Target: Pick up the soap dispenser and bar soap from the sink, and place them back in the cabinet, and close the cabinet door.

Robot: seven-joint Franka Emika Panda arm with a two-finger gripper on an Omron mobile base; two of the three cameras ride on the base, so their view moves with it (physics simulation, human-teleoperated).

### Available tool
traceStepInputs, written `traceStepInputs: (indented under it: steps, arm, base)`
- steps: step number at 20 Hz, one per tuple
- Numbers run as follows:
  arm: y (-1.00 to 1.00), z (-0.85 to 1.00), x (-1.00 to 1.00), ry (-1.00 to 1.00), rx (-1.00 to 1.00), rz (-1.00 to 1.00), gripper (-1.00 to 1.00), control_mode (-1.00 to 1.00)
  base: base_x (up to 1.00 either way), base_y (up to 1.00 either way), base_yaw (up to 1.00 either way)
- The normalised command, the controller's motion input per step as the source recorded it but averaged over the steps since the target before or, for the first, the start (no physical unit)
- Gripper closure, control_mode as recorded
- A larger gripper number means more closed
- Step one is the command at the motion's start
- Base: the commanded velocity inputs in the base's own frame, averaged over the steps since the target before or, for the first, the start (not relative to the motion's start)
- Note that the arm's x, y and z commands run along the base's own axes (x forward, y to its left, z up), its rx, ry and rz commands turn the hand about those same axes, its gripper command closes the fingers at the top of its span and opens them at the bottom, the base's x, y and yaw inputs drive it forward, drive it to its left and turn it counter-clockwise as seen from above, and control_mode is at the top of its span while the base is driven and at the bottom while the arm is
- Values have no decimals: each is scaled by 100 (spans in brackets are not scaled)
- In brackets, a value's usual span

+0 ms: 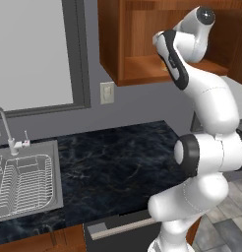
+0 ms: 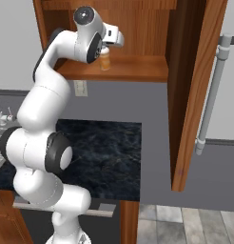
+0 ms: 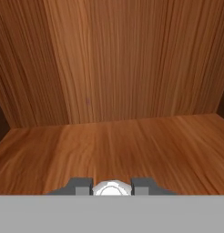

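Observation:
My gripper (image 2: 105,48) reaches into the open cabinet (image 2: 138,71) and is shut on the white neck of the orange soap dispenser (image 2: 105,61). The bottle hangs upright at the cabinet's bottom board; I cannot tell whether it touches. In the hand view the fingertips (image 3: 79,185) flank the white pump top of the soap dispenser (image 3: 111,188), facing the cabinet's back wall (image 3: 114,63). The cabinet door (image 2: 190,95) stands wide open on the right. The sink (image 1: 56,172) lies at the far left of the counter. The bar soap is out of view.
A black marble counter (image 1: 118,162) runs below the cabinet (image 1: 142,49). The sink holds a wire dish rack (image 1: 22,184) under a curved faucet (image 1: 2,120). A window (image 1: 34,54) and a wall outlet (image 1: 107,92) are on the back wall.

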Motion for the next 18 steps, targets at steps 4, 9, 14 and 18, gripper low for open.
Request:
traceStepInputs:
  steps: [4,9,14,18]
  arm:
    - [0,0,1,0,0,0,100,-100]
    - [0,0,1,0,0,0,100,-100]
    - [0,0,0,0,0,0,-100,-100]
    - [0,0,0,0,0,0,-100,-100]
  base:
    - [0,0,0]
    - [0,0,0]
    - [0,0,0]
    - [0,0,0]
